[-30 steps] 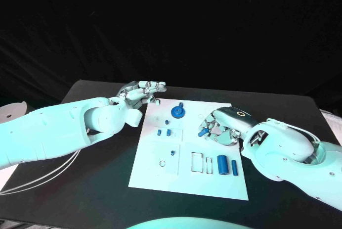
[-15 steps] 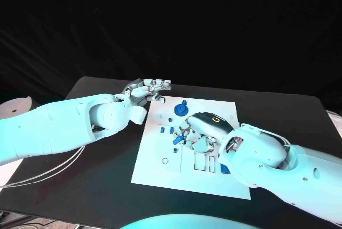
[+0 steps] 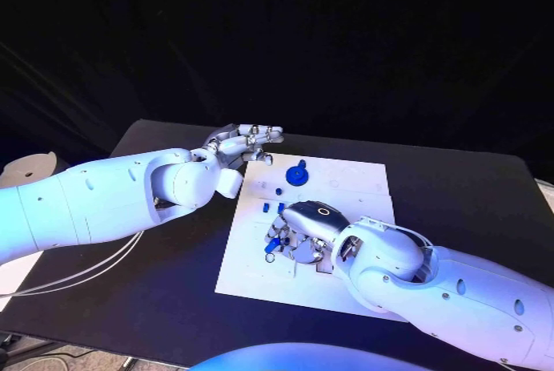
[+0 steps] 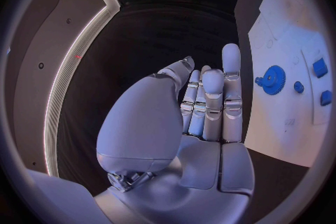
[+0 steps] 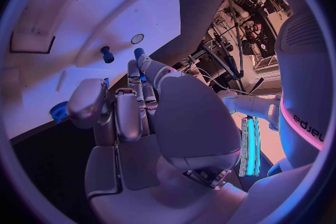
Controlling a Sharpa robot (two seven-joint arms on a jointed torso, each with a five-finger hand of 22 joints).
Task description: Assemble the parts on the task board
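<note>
Now the right hand (image 3: 298, 236) pinches a blue part (image 3: 272, 244) over the task board (image 3: 358, 179).

A black table (image 3: 173, 251) stands against a dark backdrop (image 3: 347, 58) of black cloth that hangs in soft folds across the far side. Bluish-violet light falls over the whole scene. In the left wrist view a pale lit strip (image 4: 66, 67) curves along a grey wall panel. In the right wrist view a bright green-blue light bar (image 5: 252, 143) glows beside cluttered equipment (image 5: 241, 17).
</note>
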